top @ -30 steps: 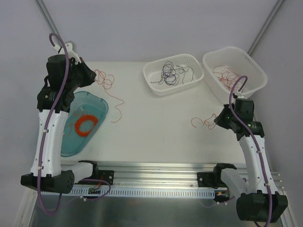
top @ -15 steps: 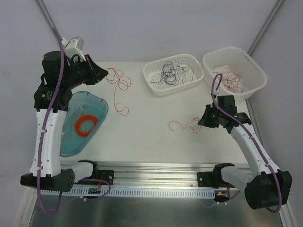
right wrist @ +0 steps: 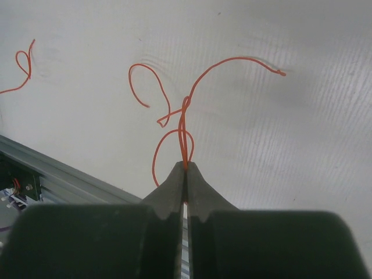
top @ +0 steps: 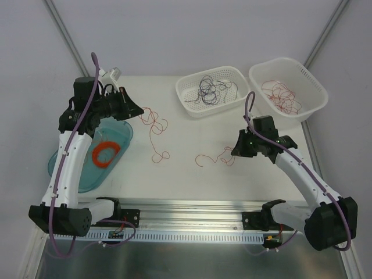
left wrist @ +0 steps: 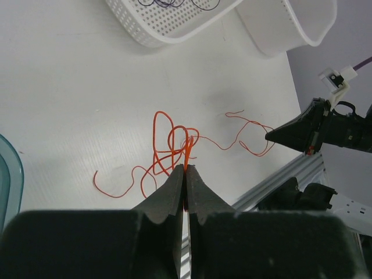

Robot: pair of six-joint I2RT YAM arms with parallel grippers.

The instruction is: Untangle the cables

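Note:
Two red cables are held over the table. My left gripper (top: 139, 110) is shut on one curly red cable (top: 156, 131), which hangs from the fingertips and trails on the table; the left wrist view shows it pinched at the tips (left wrist: 186, 168) with its loops (left wrist: 168, 139) beyond. My right gripper (top: 232, 152) is shut on a shorter red cable (top: 210, 157), seen pinched in the right wrist view (right wrist: 185, 167), curls (right wrist: 186, 110) spreading ahead. From above, the two strands' free ends lie slightly apart. Dark cables (top: 209, 88) lie in a white basket.
The white basket (top: 181, 88) with dark strands stands at the back centre. A second white basket (top: 317, 87) at the back right holds red strands (top: 282, 96). A teal tray (top: 123, 129) on the left holds an orange coil (top: 104, 153). A metal rail (top: 192, 209) runs along the near edge.
Both grippers have moved toward the table's middle, each dragging its red strand: the left one rightward and nearer, the right one leftward. The gap between the strands has shrunk.

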